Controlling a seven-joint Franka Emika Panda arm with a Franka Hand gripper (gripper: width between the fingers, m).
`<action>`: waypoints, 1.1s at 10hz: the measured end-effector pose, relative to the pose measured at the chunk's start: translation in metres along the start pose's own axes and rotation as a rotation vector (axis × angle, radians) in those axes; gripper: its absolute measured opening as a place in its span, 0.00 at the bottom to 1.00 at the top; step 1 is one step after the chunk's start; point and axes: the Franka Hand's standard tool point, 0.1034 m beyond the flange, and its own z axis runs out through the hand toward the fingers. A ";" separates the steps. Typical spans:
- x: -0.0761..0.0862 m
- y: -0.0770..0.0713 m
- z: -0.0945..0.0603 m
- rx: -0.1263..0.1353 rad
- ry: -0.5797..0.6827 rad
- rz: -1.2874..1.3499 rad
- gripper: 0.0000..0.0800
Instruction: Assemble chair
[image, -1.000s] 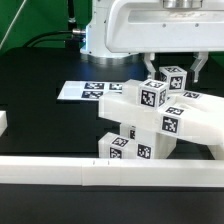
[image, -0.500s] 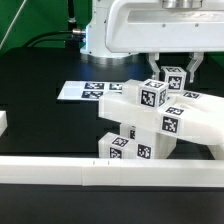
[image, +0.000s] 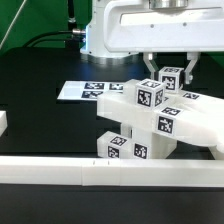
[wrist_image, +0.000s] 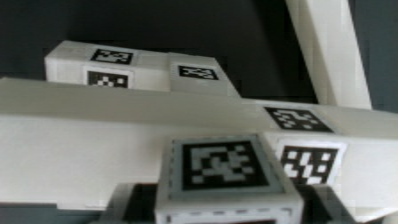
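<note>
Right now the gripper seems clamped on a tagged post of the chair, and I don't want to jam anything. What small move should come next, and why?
Probably a slow turn or press of the post into the chair. The gripper is shut on it, and the post stands upright on the part-built stack, so seating it seems the likely step.

Table: black top, matte.
Marker board: thin white sheet printed with tags, lying flat on the table (far side, toward the exterior view's left).
Border rail: long plain white bar along the near edge.
</note>
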 end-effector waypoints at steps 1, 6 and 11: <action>0.000 -0.001 0.000 0.003 0.007 0.092 0.35; 0.000 -0.002 0.000 0.011 0.003 0.398 0.35; -0.001 -0.003 0.000 0.015 -0.003 0.585 0.35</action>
